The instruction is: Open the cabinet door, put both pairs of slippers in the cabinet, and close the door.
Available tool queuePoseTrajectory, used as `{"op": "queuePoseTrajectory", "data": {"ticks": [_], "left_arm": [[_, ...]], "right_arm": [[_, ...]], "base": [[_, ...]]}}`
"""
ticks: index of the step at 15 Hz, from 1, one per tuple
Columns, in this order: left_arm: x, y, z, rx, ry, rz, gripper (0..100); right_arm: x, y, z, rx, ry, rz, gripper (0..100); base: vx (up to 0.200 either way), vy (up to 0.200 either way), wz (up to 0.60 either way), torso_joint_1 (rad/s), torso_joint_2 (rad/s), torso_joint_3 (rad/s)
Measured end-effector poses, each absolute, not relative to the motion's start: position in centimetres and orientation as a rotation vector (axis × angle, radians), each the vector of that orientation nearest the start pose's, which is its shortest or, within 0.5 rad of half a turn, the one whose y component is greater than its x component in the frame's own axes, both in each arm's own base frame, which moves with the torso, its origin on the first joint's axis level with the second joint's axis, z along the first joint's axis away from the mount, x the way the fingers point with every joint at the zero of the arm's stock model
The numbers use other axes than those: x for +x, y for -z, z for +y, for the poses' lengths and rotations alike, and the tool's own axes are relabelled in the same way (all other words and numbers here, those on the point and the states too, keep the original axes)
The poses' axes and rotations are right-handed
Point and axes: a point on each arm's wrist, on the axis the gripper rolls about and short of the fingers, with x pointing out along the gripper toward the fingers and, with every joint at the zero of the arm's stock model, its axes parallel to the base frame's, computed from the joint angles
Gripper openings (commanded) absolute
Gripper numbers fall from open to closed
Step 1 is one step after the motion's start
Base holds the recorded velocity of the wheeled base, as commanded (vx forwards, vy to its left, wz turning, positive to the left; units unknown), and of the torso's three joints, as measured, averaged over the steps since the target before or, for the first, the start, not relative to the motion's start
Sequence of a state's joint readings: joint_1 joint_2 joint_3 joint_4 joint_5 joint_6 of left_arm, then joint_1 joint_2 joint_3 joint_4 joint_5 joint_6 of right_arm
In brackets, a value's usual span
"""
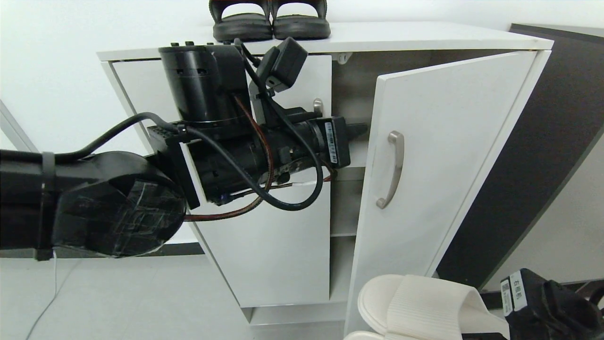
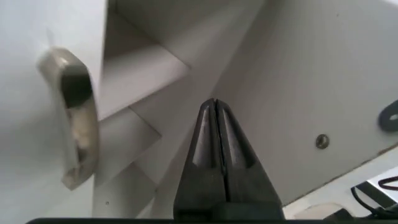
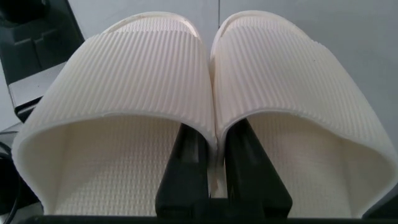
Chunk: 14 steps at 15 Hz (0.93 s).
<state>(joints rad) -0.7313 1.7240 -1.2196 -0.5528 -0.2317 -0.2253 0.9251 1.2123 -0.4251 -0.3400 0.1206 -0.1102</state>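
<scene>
Head view: white cabinet (image 1: 424, 38) w/ right door (image 1: 439, 165) partly open; left gripper (image 1: 357, 128) pokes into the gap beside it. Black slippers (image 1: 271, 23) sit on top of the cabinet; white slippers (image 1: 415, 302) near, low right, in front of the open door.
Left wrist view: jaws pressed together, pointing at shelves (image 2: 140, 68) inside.
Right wrist view: right gripper (image 3: 214, 146) jaws pinching the touching inner straps of both white slippers.

Ribbed matt slippers (image 3: 149, 68), brushed metal door handle (image 1: 394, 170)

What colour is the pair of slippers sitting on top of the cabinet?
Black slippers, clearest in the head view.
</scene>
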Motion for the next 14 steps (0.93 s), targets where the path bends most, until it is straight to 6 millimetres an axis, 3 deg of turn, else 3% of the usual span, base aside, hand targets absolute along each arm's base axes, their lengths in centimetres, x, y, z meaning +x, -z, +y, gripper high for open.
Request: {"op": "queuePoseTrajectory", "data": {"ticks": [4, 6, 8, 14], "left_arm": [[23.6, -27.6, -24.0, -0.221, 0.993, 0.057, 0], [21.6, -27.6, -25.6, -0.229, 1.068, 0.031, 0], [20.8, -27.4, -26.4, -0.232, 1.104, 0.029, 0], [22.6, -27.2, -24.6, -0.251, 1.03, -0.034, 0]], "right_arm": [[9.2, -16.0, 13.4, -0.327, -1.082, 0.382, 0], [9.0, -15.5, 13.2, -0.373, -1.102, 0.379, 0], [8.8, -15.3, 13.2, -0.378, -1.105, 0.382, 0], [8.8, -15.5, 13.4, -0.37, -1.114, 0.375, 0]], "base": [[-0.2, 0.0, 0.0, -0.001, 0.0, 0.002], [-0.2, 0.0, 0.0, 0.002, 0.0, 0.007], [0.0, 0.0, 0.0, 0.0, 0.0, 0.0], [0.0, 0.0, 0.0, 0.0, 0.0, 0.0]]}}
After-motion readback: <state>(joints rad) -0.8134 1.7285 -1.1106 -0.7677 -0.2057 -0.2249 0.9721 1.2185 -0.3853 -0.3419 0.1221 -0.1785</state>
